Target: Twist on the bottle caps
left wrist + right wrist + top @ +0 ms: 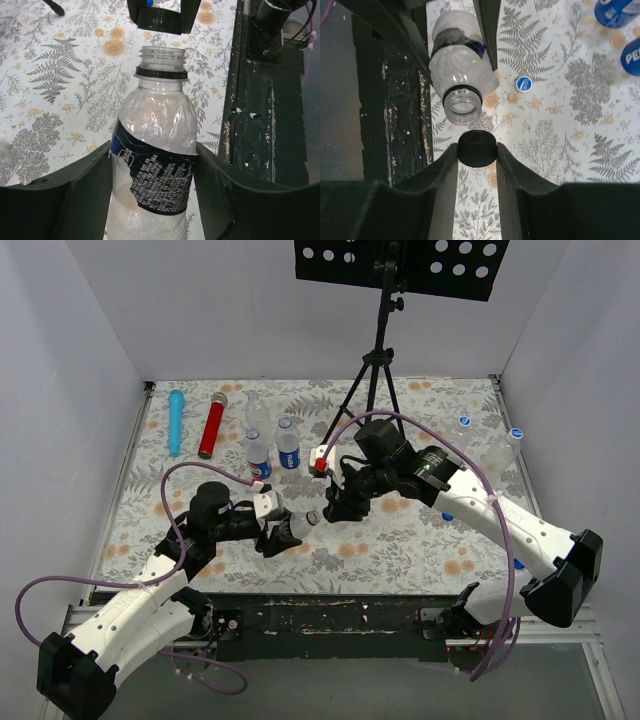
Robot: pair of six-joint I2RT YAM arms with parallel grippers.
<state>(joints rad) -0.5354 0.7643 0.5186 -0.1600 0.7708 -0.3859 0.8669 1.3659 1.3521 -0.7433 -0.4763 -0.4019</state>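
My left gripper (pixel 274 537) (pixel 152 200) is shut on a clear plastic bottle (pixel 294 528) (pixel 155 150) with a torn dark label, held tilted, its open threaded neck pointing toward the right gripper. My right gripper (pixel 335 508) (pixel 477 150) is shut on a black cap (pixel 477 148) (pixel 159 20) and holds it just short of the bottle's mouth (pixel 462 105), a small gap between them, roughly in line. A loose blue cap (pixel 523 84) lies on the floral mat beside the bottle.
Three upright bottles (pixel 272 440) stand mid-table behind the grippers. A blue cylinder (pixel 176 420) and a red cylinder (pixel 212 425) lie at the back left. A tripod (pixel 378 370) stands at the back centre. Two small capped bottles (pixel 516 435) stand at the right. The black table edge (pixel 270 125) is close.
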